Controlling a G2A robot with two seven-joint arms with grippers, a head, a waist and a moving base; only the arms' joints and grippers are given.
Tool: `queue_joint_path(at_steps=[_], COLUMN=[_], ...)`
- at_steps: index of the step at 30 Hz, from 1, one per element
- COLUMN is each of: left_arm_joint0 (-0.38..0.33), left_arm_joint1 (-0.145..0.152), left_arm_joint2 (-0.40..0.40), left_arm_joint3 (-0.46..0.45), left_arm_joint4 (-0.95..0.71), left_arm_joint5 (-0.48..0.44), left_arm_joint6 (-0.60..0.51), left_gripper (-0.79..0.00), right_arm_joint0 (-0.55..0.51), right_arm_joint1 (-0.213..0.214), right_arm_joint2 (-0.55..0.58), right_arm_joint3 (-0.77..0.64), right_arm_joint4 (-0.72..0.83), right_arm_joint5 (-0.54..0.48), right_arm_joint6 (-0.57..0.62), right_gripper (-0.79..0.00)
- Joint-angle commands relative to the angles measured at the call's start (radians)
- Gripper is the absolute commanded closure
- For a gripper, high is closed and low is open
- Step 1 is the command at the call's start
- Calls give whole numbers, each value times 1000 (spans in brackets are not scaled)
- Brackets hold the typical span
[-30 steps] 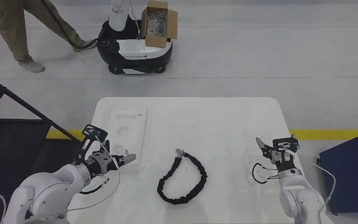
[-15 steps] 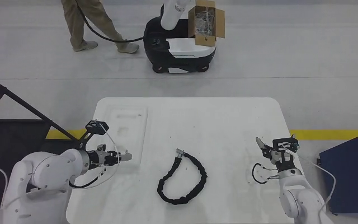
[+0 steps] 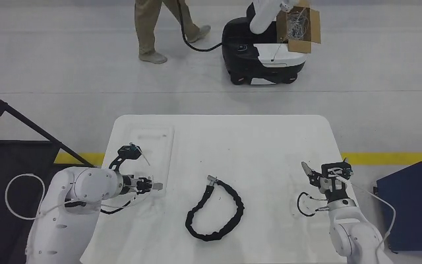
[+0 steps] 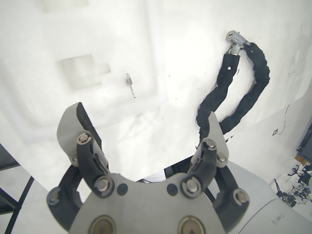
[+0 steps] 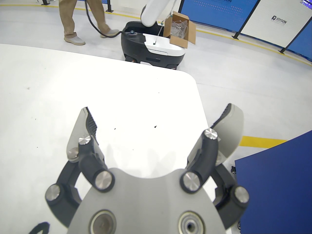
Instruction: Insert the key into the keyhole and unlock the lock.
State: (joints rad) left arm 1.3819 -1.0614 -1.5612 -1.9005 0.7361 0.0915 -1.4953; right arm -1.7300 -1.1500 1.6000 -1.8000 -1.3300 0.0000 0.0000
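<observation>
Left fingers (image 4: 86, 122) open, hanging just short of key (image 4: 130, 85) lying flat on foam tray (image 3: 150, 155); lock (image 4: 233, 37) sits centre of worktop (image 3: 283, 152), right fingers (image 5: 89, 122) open too; I'd line up across the key's head and pinch low, it's thin.

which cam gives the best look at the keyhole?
Left wrist view: the keyhole faces the camera, slot plain. Top view gives the lock as a small metal speck, slot too small to tell. Right wrist view points at the table corner, away from it.
</observation>
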Motion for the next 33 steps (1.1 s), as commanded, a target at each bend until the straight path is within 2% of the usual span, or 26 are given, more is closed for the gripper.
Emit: queue_joint_path(at_steps=[1,2,4,5,21,33], left_arm_joint0=[-7,-11,-22,-28,-94,-109], left_arm_joint1=[2,2,3,3,10,16], left_arm_joint2=[12,17,28,34,86,103], left_arm_joint3=[13,21,38,46,119,148], left_arm_joint4=[13,16,20,22,25,20], left_arm_joint5=[2,5,10,13,44,55], left_arm_joint6=[6,10,16,20,37,47], left_gripper=[-582,-573,-409,-391,-336,-209], right_arm_joint0=[0,0,0,0,0,0], right_arm_joint1=[0,0,0,0,0,0], right_arm_joint2=[0,0,0,0,0,0], right_arm_joint3=[0,0,0,0,0,0], right_arm_joint4=[0,0,0,0,0,0], right_arm_joint5=[0,0,0,0,0,0], right_arm_joint6=[0,0,0,0,0,0], right_gripper=[-785,-785,-785,-785,-785,-785])
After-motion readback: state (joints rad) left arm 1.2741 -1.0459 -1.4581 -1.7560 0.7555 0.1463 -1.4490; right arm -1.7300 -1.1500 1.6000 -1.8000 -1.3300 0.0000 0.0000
